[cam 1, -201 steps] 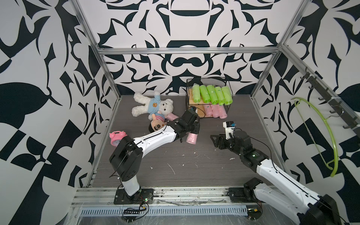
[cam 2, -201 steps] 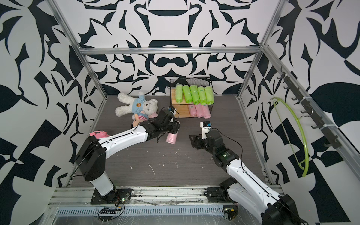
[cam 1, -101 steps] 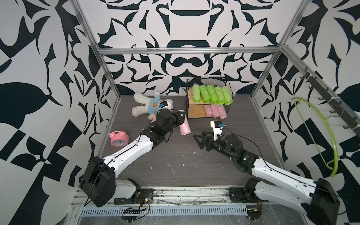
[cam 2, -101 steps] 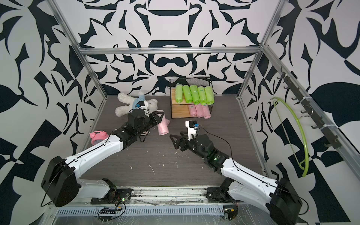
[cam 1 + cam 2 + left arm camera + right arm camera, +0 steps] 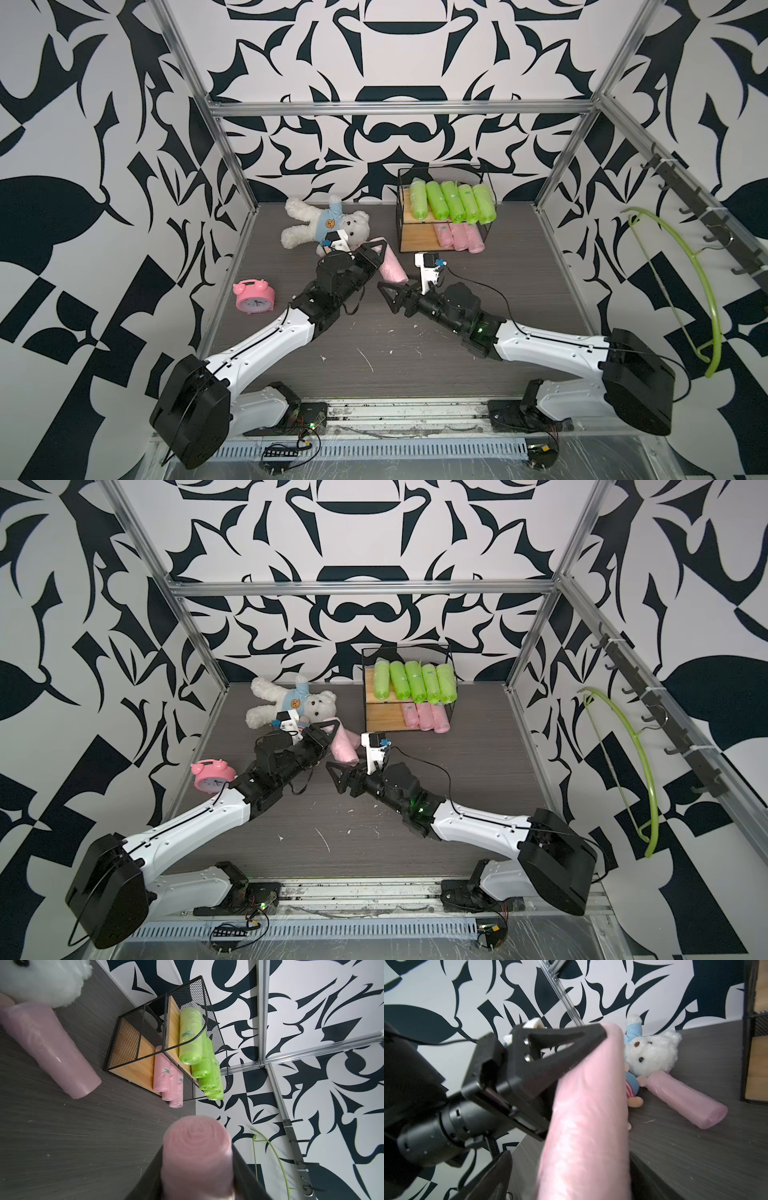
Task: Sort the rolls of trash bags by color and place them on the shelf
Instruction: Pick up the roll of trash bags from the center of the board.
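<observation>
Mid-surface, the right tool [image 5: 386,298] stands spread wide, the held pink roll [image 5: 392,271] passing between its jaws, contact unclear; the left tool [image 5: 380,254] is clenched on that same roll; just beyond, one loose pink roll [image 5: 685,1101] lies against the teddy bear [image 5: 332,226]; at the far edge, the shelf [image 5: 417,237] carries three pink rolls [image 5: 459,237] on its lower board and five green rolls [image 5: 453,203] on its upper board.

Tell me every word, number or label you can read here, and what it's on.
Nothing is legible.
Green label on a shelved pink roll: too small to read.
Green label on a green roll: too small.
Alarm clock dial: numbers blurred.
Teddy bear shirt: a bear face, no words.
</observation>
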Controlling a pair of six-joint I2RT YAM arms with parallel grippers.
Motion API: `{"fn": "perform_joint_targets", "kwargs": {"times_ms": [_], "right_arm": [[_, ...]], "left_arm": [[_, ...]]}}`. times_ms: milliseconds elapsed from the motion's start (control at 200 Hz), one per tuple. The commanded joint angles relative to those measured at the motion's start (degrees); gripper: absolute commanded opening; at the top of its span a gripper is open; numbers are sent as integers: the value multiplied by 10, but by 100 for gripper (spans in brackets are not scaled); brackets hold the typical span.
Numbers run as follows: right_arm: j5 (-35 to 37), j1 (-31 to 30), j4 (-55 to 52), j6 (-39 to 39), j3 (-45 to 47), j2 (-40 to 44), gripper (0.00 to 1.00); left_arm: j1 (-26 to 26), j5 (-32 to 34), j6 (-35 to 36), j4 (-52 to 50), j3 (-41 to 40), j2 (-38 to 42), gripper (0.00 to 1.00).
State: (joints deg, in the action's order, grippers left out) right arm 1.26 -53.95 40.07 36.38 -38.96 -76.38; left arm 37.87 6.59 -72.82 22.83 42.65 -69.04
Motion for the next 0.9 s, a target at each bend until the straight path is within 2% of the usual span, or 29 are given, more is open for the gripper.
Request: {"fn": "perform_joint_targets", "kwargs": {"times_ms": [0,265,440,520,740,895], "right_arm": [[20,-3,48,-3,-35,-8,82],[45,-3,45,-19,-31,-3,51],[52,-3,30,-33,-29,11,38],[59,-3,9,-45,-32,22,35],[71,4,-65,-73,-45,49,32],[74,25,-119,-68,-43,70,32]], "left_arm": [[-1,6,-28,47,-6,21,27],[-1,7,-35,48,-12,26,27],[-1,8,-36,50,-14,22,30],[0,9,-32,44,-14,22,38],[-1,19,3,3,-11,25,69],[-3,17,45,-39,-5,29,80]]}}
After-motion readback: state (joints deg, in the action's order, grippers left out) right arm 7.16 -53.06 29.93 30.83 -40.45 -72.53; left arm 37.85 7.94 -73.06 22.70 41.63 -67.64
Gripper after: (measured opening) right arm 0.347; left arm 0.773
